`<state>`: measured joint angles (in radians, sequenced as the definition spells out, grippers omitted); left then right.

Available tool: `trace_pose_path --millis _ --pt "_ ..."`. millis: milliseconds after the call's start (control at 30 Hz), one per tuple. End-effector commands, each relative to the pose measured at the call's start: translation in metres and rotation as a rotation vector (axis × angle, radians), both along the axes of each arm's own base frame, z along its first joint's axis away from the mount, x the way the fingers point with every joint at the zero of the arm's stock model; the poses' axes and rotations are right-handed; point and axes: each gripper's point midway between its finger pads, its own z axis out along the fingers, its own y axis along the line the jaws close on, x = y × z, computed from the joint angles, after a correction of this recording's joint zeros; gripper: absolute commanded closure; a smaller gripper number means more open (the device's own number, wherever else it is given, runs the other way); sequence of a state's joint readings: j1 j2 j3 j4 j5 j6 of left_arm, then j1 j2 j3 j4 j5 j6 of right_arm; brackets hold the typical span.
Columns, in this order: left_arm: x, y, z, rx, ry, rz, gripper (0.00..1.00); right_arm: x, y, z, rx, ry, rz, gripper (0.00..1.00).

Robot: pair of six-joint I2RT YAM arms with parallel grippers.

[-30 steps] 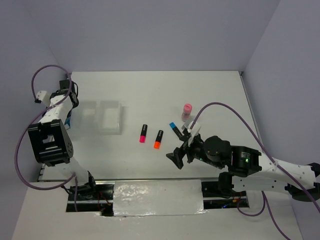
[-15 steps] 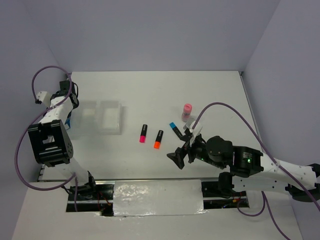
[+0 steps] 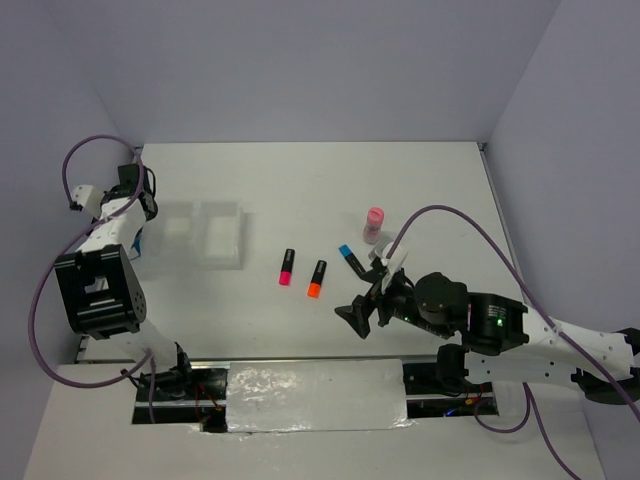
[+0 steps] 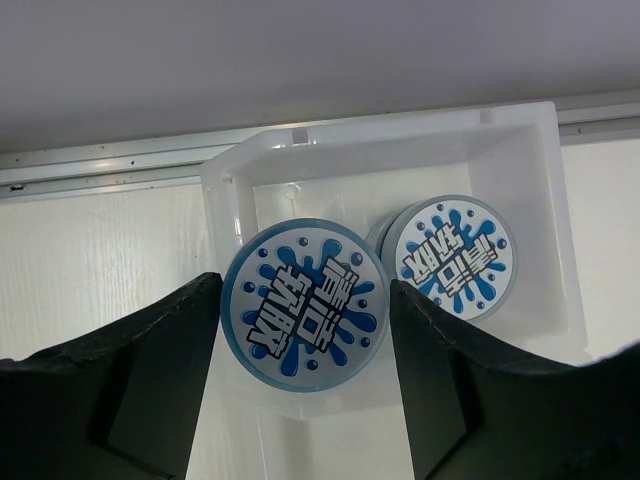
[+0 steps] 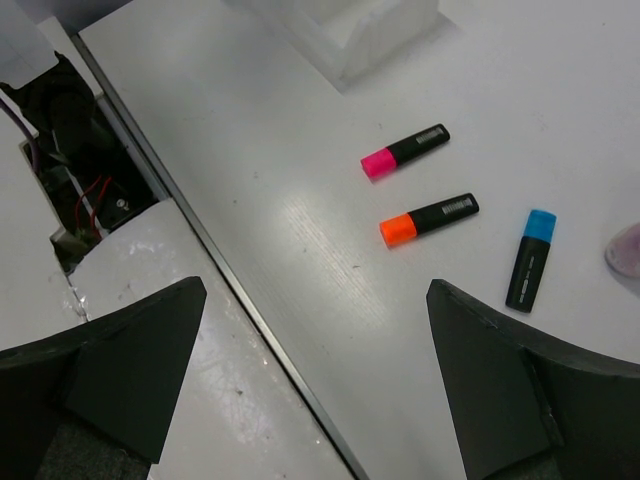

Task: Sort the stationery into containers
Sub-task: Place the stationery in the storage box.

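The left claw point(image 4: 305, 330) pinches 1 blue-and-white tape roll point(image 4: 305, 318) between both fingers over the white tray point(image 4: 520, 130), beside a 2nd roll point(image 4: 450, 258) lying inside its end compartment, while the right claw point(image 5: 315, 300) gapes wide, empty, near 3 markers point(image 5: 430, 219) right of the tray.

Left arm point(image 3: 105, 225) reaches to far left of tabletop point(image 3: 420, 190), wrist bent downward. Left gripper point(image 4: 305, 315): jaws press both sides of tape roll point(image 4: 305, 295). Right arm point(image 3: 480, 320) extends toward middle. Right gripper point(image 5: 320, 345): jaws spread wide, nothing between.
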<state>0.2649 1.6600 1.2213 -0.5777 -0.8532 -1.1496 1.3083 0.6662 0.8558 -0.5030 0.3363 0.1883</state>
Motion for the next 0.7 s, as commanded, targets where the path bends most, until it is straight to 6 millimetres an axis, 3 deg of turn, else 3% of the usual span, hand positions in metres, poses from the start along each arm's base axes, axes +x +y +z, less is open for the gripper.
trace_pose_path --millis 0,300,500,667 --pt "0.0 0.002 0.005 -0.009 -0.094 -0.02 0.81 0.003 -0.003 0.001 0.009 -0.018 -0.012 0.0" --pt "0.014 0.01 0.015 -0.016 -0.163 -0.057 0.84 0.004 0.0 0.002 0.001 -0.021 -0.011 0.0" --pt "0.026 0.01 0.001 -0.04 -0.147 -0.079 0.87 0.004 0.004 -0.002 -0.008 -0.014 -0.01 0.0" --pt "0.032 0.013 0.011 -0.011 -0.186 -0.089 0.87 0.005 0.002 -0.005 -0.019 -0.011 -0.014 0.0"
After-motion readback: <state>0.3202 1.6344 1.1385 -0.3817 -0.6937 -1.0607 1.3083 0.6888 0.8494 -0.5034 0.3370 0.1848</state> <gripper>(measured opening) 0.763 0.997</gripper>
